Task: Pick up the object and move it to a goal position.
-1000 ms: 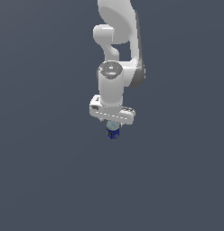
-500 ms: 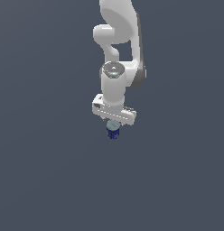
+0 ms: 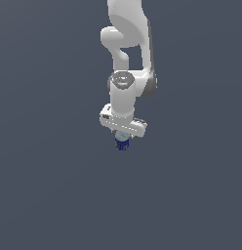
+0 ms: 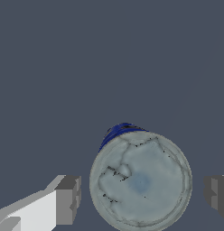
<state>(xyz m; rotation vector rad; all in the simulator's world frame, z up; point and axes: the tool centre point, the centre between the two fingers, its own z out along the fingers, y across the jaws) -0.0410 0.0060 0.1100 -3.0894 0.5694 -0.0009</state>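
The object is a tiny dark blue item with a pale bluish-white top. In the exterior view it sits right under the white gripper bar. In the wrist view its round pale cracked top fills the space between the two grey fingers, and a sliver of dark blue side shows behind it. My gripper is open and straddles the object. In the wrist view, one finger and the other finger each stand a small gap away from the object's sides. The gripper's midpoint in the wrist view lies over the object's top.
The white arm rises straight above the gripper in the exterior view. All around is a plain dark grey-blue surface with no other objects, edges or goal marker in sight.
The gripper bar has come down slightly toward the object. The object has stayed in the same place.
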